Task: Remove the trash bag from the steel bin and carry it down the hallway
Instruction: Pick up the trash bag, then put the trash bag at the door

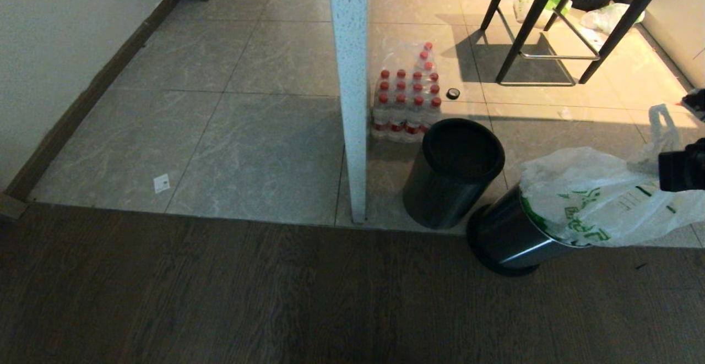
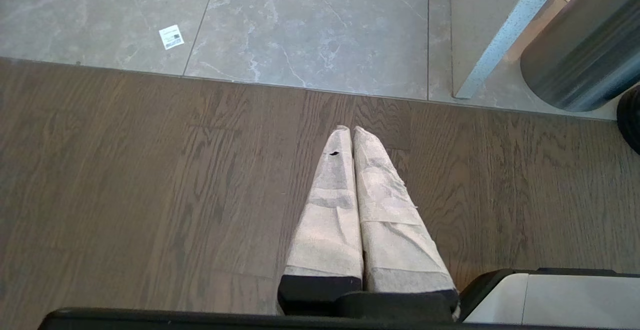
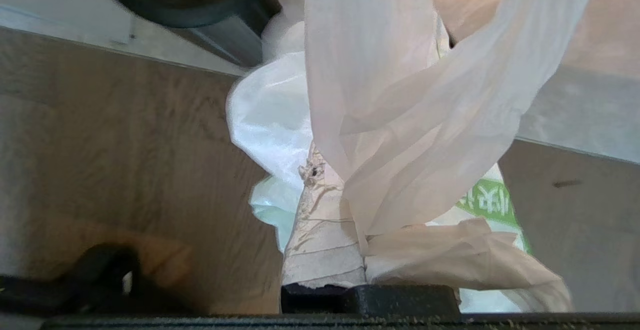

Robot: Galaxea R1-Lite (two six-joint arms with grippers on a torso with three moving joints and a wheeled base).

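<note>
The steel bin (image 1: 509,237) stands upright on its black base at the seam between wood floor and tiles. The trash bag (image 1: 595,199), thin white plastic with green print, bulges out of the bin's mouth toward the right. One loop handle (image 1: 663,124) stands up. My right gripper (image 3: 336,180) is shut on a gathered fold of the trash bag (image 3: 410,120), and plastic drapes over one finger. In the head view the right arm's black end (image 1: 682,170) shows at the right edge, level with the bag's top. My left gripper (image 2: 352,131) is shut and empty, parked over the wood floor.
A second dark round bin (image 1: 453,171) stands upright and empty just left of the steel bin. A white speckled post (image 1: 350,94) rises beside it, with a pack of red-capped bottles (image 1: 406,102) behind. Black stool legs (image 1: 537,28) and other bags (image 1: 608,16) fill the back right.
</note>
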